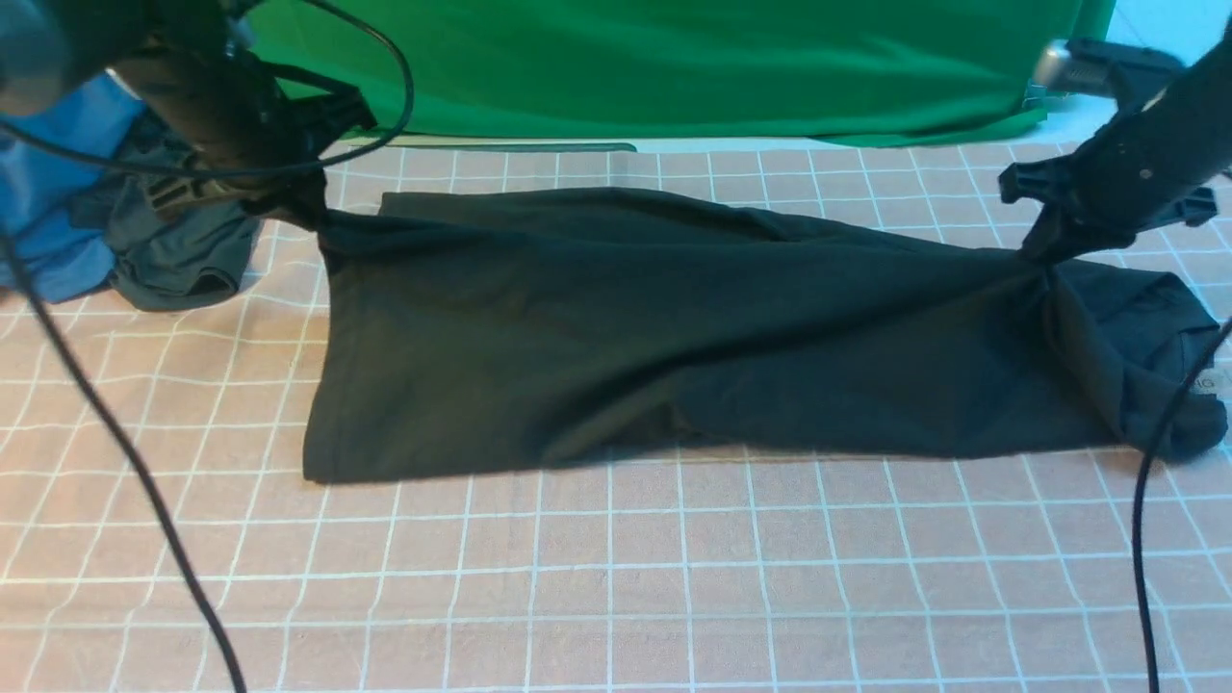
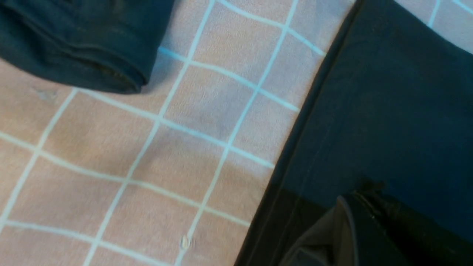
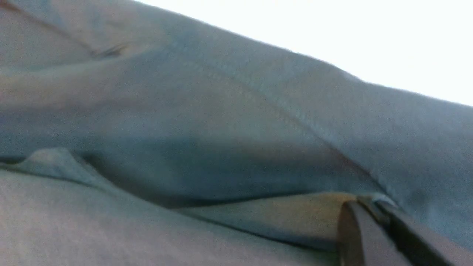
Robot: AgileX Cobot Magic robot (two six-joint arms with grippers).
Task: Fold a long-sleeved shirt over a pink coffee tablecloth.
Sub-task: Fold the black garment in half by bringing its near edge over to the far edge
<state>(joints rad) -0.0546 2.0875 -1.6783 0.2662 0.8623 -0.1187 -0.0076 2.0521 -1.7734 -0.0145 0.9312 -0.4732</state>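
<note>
Setting: staged robot test bench. A plain green backdrop (image 1: 674, 67) hangs behind the pink grid tablecloth (image 1: 616, 577). Black cables (image 1: 135, 462) trail over the cloth, with spare garments (image 1: 173, 255) heaped at its far-left corner.

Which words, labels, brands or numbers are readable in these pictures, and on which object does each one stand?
On the white neck label, at the right end of the long-sleeved shirt: a few grey letters, too small and blurred to read.
On the pink coffee tablecloth: only white grid lines, no text.
On the green fabric: no text.
In both wrist views: no text visible.
</note>
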